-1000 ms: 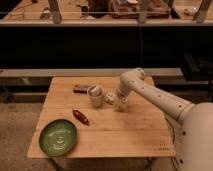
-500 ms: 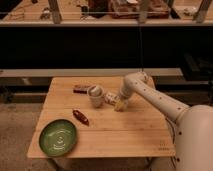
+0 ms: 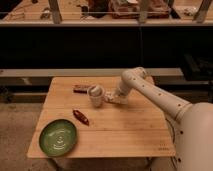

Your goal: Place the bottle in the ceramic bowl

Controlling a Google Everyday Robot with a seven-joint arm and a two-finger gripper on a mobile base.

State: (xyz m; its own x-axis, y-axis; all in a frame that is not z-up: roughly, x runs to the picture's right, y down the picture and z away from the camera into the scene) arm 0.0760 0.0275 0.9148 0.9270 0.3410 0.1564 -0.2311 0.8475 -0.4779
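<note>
1. A wooden table (image 3: 130, 135) is seen from the front, with a dark counter behind it.
2. The ceramic bowl (image 3: 58, 137), green and shallow, is set at the table's front-left corner. Its lighter ringed centre is fully exposed.
3. A white cup (image 3: 95, 95) is placed near the middle of the table, towards the back edge.
4. A dark red bar (image 3: 80, 89) is laid flat just behind and to the left of the cup.
5. A reddish-brown packet (image 3: 81, 117) is laid at a slant between the cup and the bowl, apart from both.
6. The robot's pale arm (image 3: 150, 92) is extended from the right, bent at the elbow, and lowered to the tabletop.
7. The gripper (image 3: 111, 99) is positioned low over the table, just beside the cup on its right side.
8. The gripper is partly open and closing; whether it is grasping anything cannot be told.
9. The bottle cannot be distinguished with certainty. Something pale is noted at the gripper, but it cannot be separated from the gripper itself.
10. The gripper is located well apart from the bowl.
</note>
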